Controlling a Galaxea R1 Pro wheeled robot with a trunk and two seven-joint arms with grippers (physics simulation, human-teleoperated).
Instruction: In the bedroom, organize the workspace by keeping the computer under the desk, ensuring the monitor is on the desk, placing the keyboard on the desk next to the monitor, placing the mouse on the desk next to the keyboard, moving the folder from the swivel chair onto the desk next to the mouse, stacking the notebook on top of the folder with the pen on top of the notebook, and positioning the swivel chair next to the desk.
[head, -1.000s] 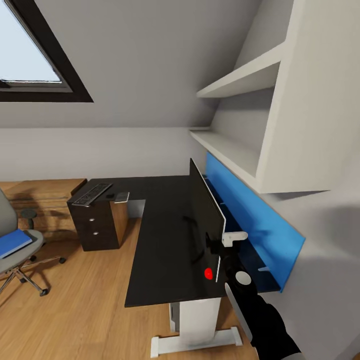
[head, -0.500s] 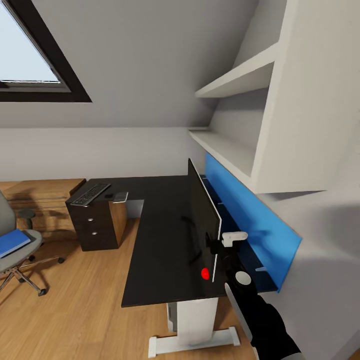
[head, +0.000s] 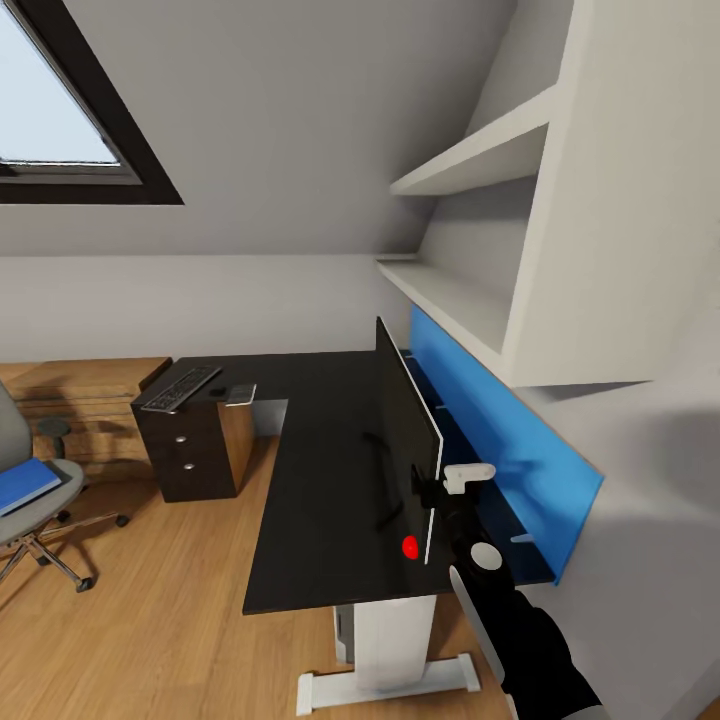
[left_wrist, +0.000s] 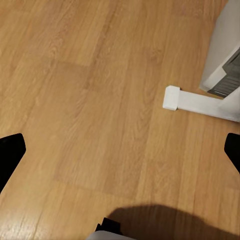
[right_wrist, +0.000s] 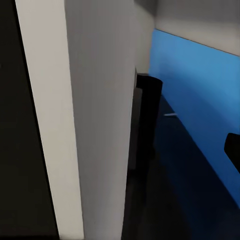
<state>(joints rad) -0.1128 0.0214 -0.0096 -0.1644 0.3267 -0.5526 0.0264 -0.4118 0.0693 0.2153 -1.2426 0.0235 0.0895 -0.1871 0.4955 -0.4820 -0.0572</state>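
Desk (head: 320, 480): one, L-shaped and black-topped with a blue back panel; we count it the largest task thing in the head view.
Swivel chair (head: 30, 490): one, at the head view's left edge, well apart from the desk, so it is not yet positioned.
Monitor (head: 405, 445): one, upright on the desk just in front of the blue panel, red dot at its near lower corner.
Keyboard (head: 180, 388): one, on the far wing of the desk above the drawer unit (head: 195, 450), well apart from the monitor.
Folder (head: 25, 485): one, blue, lying on the chair seat.
Notebook (head: 243, 394): one small grey slab near the keyboard, we judge.
Step in hand: we judge it is settling the monitor on the desk.
Right gripper (head: 440, 500): at the monitor's near edge; we cannot tell how far its fingers are parted or whether they grip the screen.
Left gripper (left_wrist: 120, 150): fingers spread wide over bare wood floor (left_wrist: 90, 90), holding nothing.
Next move: we judge the keyboard must come beside the monitor.
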